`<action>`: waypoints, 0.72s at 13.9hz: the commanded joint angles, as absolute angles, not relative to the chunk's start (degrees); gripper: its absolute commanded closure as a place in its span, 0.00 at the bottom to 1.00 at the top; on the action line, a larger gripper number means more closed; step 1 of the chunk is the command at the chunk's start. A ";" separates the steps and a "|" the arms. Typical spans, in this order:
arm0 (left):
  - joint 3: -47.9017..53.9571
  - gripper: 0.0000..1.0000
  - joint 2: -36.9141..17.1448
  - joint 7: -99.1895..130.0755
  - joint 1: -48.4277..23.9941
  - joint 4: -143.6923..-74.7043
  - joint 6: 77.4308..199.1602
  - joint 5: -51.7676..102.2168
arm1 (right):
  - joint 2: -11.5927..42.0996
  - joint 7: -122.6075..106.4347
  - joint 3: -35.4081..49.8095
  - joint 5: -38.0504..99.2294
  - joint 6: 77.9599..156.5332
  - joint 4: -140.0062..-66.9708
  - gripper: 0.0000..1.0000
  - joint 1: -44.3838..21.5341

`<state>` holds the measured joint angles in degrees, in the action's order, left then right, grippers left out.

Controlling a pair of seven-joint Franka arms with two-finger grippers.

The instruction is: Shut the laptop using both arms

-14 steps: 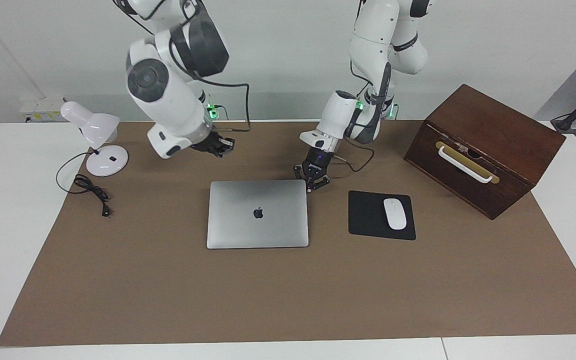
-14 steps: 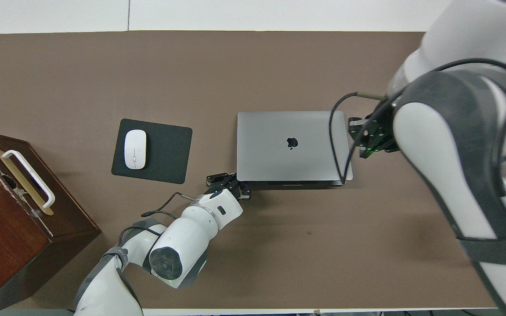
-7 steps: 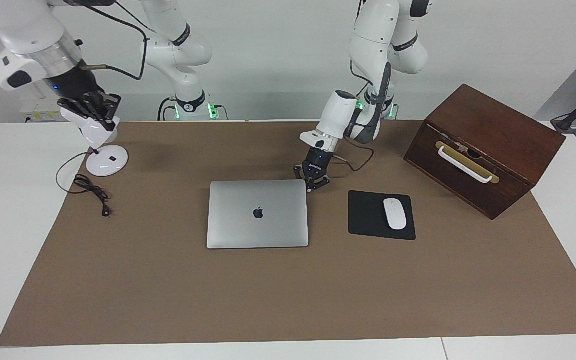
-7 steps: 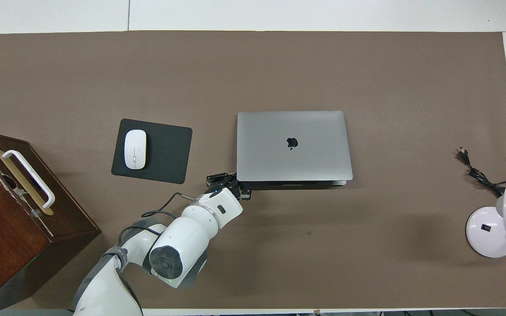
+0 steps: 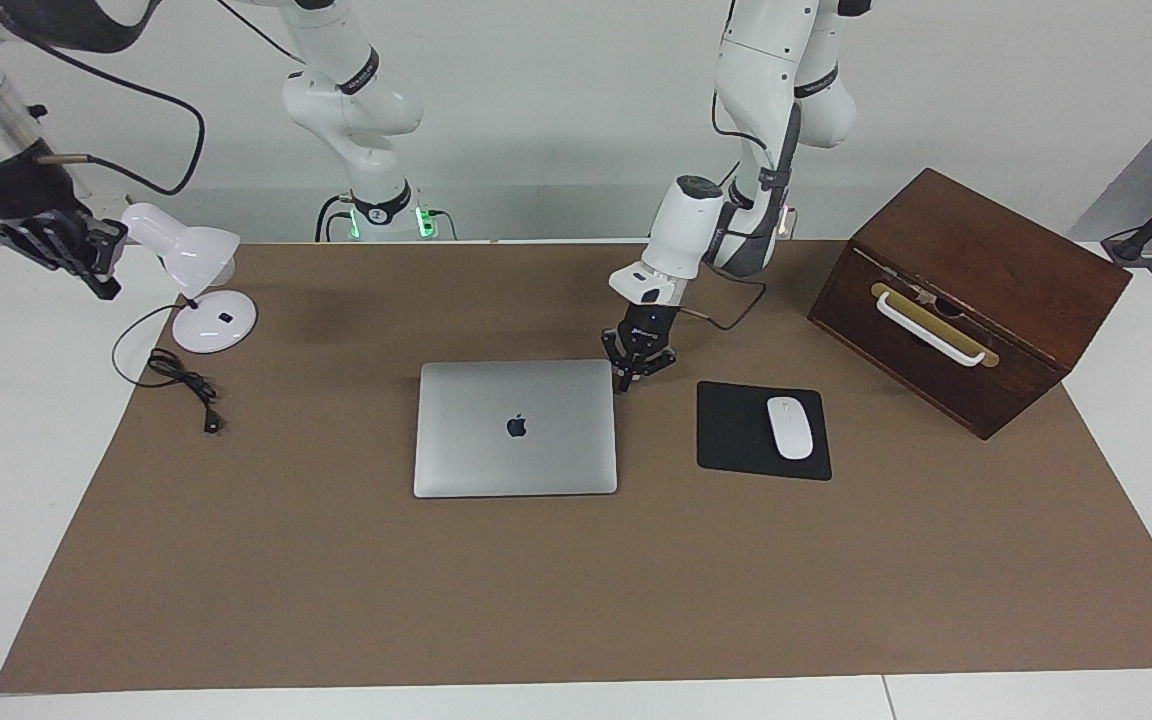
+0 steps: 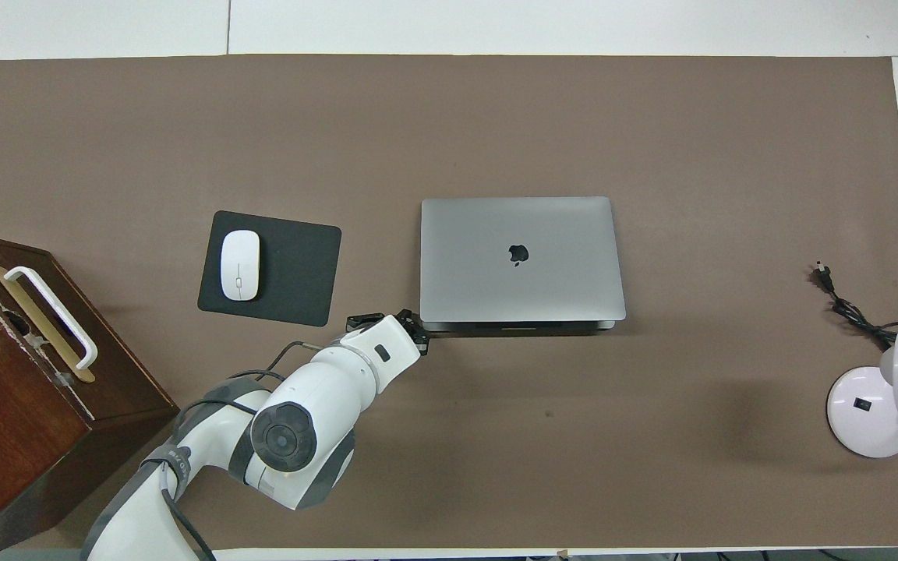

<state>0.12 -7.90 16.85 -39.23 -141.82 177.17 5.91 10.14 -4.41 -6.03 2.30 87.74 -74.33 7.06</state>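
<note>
The silver-grey laptop [image 5: 516, 428] [image 6: 519, 261] lies flat on the brown mat with its lid down and the dark logo facing up. My left gripper [image 5: 628, 382] [image 6: 416, 336] is shut, pointing down at the laptop's corner nearest the robots on the left arm's side. I cannot tell whether it touches the lid. My right gripper [image 5: 76, 262] is shut on nothing and raised over the white table at the right arm's end, beside the lamp. The overhead view does not show it.
A black mouse pad [image 5: 736, 432] [image 6: 293, 269] with a white mouse [image 5: 790, 427] [image 6: 239, 265] lies beside the laptop. A brown wooden box [image 5: 971, 295] [image 6: 12, 389] stands at the left arm's end. A white desk lamp [image 5: 198, 290] [image 6: 882, 389] and its black cable [image 5: 181, 385] are at the right arm's end.
The right arm has swung up and away from the laptop to the lamp end of the table. The left gripper has shifted slightly at the laptop's corner. The laptop has not moved.
</note>
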 commanded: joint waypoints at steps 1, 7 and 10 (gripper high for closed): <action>0.18 1.00 -1.17 16.35 -37.62 -142.56 166.08 6.15 | 8.88 -5.62 -4.66 0.70 88.59 -76.38 0.69 6.25; -0.62 1.00 7.20 13.80 -34.37 -137.65 143.73 6.24 | 8.88 -5.27 -3.69 1.14 89.47 -76.55 0.00 2.90; -0.62 1.00 9.66 11.53 -30.34 -132.91 133.71 6.15 | 8.61 -4.93 -1.86 1.41 89.38 -77.16 0.00 2.81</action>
<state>-0.83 7.94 14.13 -33.31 -135.81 140.12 5.91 10.12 -4.65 -3.57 2.17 88.20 -74.92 2.56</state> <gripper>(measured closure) 0.991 0.013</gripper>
